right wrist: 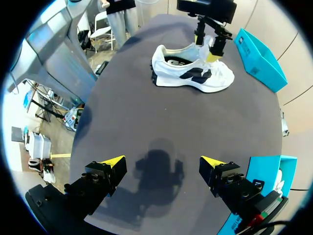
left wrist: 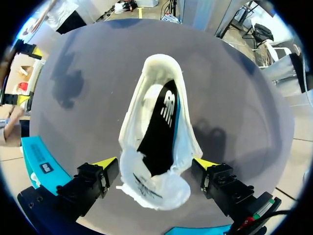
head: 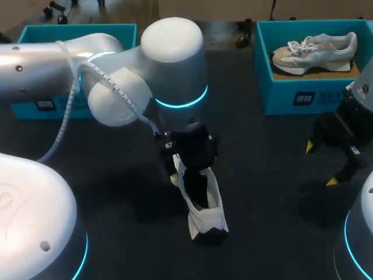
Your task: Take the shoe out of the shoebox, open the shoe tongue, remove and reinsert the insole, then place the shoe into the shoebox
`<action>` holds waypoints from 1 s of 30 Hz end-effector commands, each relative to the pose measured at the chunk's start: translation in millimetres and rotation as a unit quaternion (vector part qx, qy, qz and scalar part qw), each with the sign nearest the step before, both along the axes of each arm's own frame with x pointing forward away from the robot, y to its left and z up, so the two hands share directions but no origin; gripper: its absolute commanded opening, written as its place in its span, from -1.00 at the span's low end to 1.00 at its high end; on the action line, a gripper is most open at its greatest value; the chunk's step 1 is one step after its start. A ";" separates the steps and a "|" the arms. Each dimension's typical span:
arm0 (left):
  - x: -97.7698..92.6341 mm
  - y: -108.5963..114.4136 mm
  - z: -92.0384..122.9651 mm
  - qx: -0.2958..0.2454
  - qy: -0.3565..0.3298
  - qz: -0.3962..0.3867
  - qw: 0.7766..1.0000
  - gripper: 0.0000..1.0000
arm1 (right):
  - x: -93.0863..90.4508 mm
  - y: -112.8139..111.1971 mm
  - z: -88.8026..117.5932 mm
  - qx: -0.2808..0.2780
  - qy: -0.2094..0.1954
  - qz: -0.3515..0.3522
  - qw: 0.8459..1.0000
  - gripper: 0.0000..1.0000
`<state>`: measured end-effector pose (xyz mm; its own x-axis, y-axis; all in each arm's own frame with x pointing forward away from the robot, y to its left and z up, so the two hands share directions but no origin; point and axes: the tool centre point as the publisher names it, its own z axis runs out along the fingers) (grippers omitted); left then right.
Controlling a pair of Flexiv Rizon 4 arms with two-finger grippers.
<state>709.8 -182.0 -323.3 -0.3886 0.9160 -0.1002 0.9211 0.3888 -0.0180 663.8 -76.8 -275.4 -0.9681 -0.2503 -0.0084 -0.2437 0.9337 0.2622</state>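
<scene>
Sitting sole-down on the dark table (head: 262, 192) near its middle, out of either box: the white shoe (head: 213, 197). Tongue (left wrist: 154, 188) is pulled forward out of the opening, label side up. The black insole (left wrist: 159, 132) is inside the shoe, though whether it lies fully flat can't be told. Left claw (left wrist: 155, 162) hangs right over the shoe's front half, spread wide with one yellow tip on each side of the upper, gripping nothing. From the right wrist view the same claw sits above the lace area of the shoe (right wrist: 190, 78). Right claw (right wrist: 164, 164) is well apart at the table's right side, also spread wide, empty, over bare tabletop. Right blue box (head: 303, 87) at the far right holds a second shoe (head: 315, 49). Left blue box (head: 76, 32) is at the far left, mostly hidden behind the left arm
</scene>
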 end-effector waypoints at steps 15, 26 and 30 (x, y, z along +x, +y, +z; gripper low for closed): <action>70.4 29.5 44.9 -0.016 0.003 0.015 1.000 1.00 | -0.8 0.3 -1.2 -0.002 -0.001 0.000 1.000 1.00; 88.8 27.1 55.7 -0.025 0.012 0.005 1.000 -0.12 | -0.8 0.3 -1.2 -0.002 -0.001 0.000 1.000 1.00; 78.6 20.8 49.4 -0.019 -0.005 0.006 1.000 -0.20 | -0.8 0.3 -1.2 -0.002 -0.001 0.000 1.000 1.00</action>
<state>798.5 -154.8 -269.7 -0.4007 0.9057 -0.1384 0.9162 0.3968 -0.0557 663.8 -76.8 -275.4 -0.9681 -0.2503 -0.0084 -0.2437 0.9337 0.2622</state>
